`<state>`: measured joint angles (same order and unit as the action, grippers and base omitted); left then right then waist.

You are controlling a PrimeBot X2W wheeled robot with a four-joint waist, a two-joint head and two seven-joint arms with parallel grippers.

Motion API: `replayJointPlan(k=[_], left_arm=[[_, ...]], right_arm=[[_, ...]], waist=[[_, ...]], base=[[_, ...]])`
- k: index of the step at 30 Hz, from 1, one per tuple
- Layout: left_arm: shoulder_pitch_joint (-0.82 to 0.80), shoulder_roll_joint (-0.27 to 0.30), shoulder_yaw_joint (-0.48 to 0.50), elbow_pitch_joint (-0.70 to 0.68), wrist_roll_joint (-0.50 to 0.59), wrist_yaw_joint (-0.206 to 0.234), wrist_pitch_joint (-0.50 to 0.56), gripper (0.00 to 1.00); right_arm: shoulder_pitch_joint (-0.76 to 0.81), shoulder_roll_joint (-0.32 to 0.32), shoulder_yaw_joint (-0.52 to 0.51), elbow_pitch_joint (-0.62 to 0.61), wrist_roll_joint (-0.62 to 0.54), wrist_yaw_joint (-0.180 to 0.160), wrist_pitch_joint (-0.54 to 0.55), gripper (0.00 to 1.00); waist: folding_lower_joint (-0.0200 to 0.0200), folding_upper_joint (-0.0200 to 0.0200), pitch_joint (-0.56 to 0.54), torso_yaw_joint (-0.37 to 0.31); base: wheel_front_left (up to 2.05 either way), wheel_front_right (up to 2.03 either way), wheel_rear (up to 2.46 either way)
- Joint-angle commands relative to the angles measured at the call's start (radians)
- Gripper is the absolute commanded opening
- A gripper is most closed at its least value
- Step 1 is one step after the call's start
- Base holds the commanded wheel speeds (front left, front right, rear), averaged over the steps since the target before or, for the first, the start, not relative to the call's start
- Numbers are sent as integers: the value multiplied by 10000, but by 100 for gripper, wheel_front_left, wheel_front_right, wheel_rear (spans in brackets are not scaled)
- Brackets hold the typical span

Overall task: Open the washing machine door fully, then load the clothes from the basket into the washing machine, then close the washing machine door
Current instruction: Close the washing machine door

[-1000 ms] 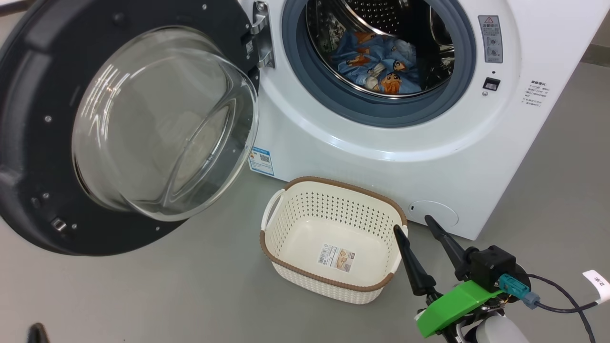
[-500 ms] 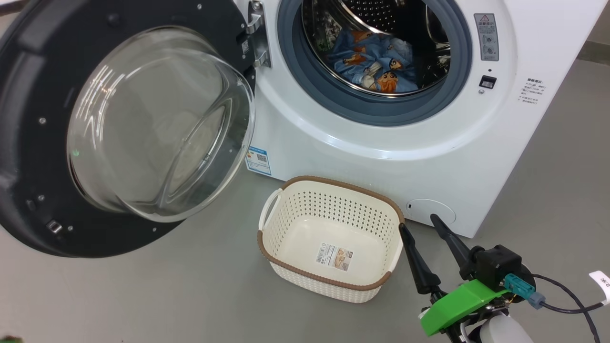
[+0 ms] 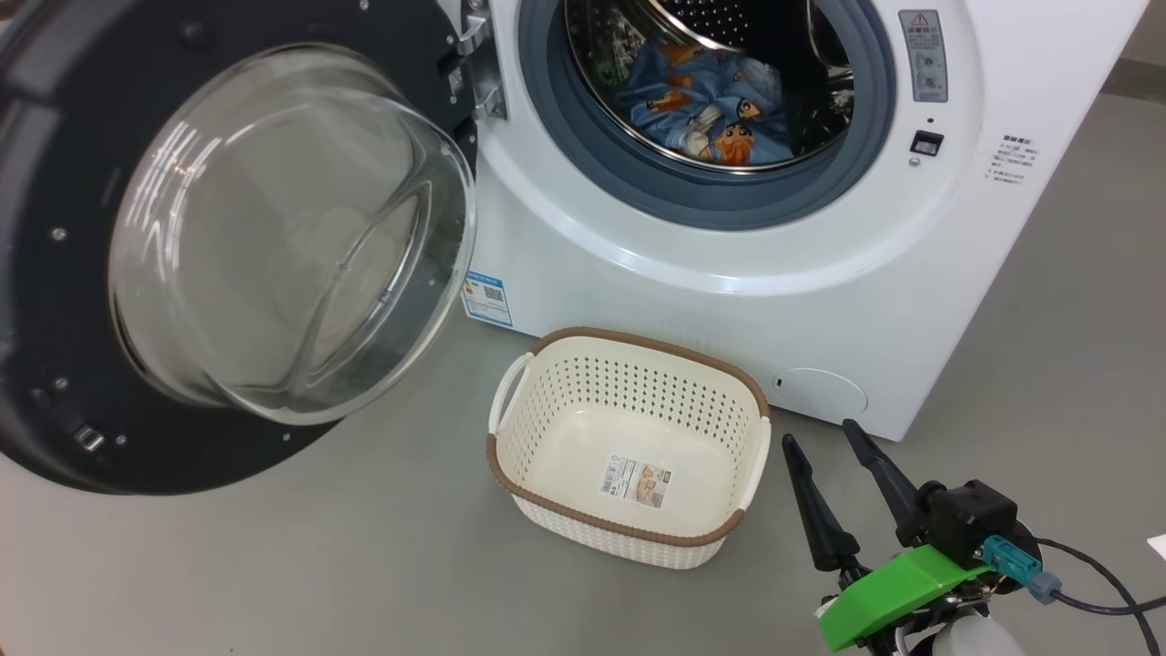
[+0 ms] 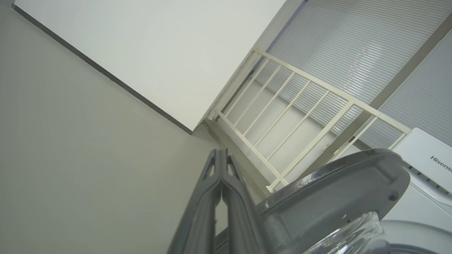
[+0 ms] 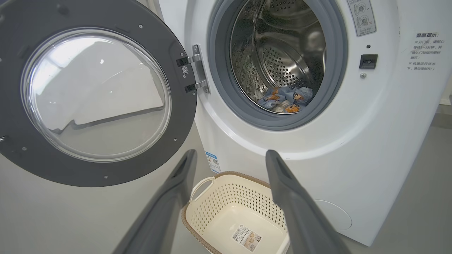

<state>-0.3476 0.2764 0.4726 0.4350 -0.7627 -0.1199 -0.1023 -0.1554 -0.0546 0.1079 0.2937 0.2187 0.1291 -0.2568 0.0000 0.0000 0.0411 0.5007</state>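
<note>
Door point(image 3: 273, 237), left, could have been slipped off if pushed by L gripper point(image 4: 221, 155), jaws pressed together; R gripper point(image 3: 818, 432) was spread.

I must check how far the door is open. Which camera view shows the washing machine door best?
The right wrist view: the washing machine door faces the camera almost flat, swung wide on its hinge. The head view shows it from above, at a slant. The left wrist view shows a piece of its grey rim.
</note>
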Motion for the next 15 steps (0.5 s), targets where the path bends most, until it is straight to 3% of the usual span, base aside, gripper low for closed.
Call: replayJointPlan(k=[1,8,15], left_arm=[[-845,826,519,269,-626,-83,328,0],[-2235,1524,1242,2056,-2805,-100,2023,0],[-2828,2038,1656,3077,-3937,-104,3204,0]], right_arm=[[-29,44,228,-312,-75,16,-15,100],[-109,44,160,-434,-200,16,168,100],[-174,44,140,-540,-276,16,301,100]], waist=[[0,0,109,-112],[0,0,373,-390],[0,0,552,-650]], base=[[0,0,0],[0,0,0],[0,0,0]])
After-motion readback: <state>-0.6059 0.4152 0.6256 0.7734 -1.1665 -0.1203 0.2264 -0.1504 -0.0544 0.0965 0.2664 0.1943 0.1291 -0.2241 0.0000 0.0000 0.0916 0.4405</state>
